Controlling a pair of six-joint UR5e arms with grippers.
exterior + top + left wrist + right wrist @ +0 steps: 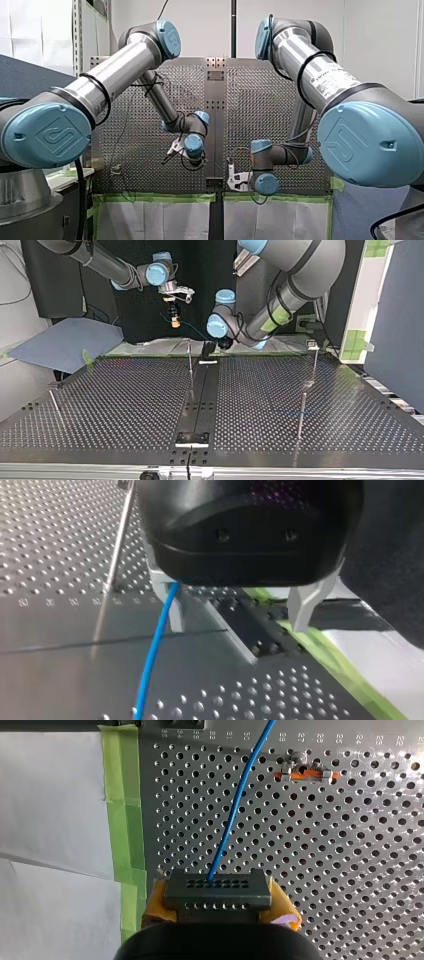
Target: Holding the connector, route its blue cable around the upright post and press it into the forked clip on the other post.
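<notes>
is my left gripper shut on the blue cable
No: my left gripper stands open, and the blue cable runs past one finger only.

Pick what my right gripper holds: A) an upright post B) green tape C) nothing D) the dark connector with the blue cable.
D: in the right wrist view the connector sits clamped between my right gripper's yellow pads, its blue cable running off over the perforated table.
</notes>
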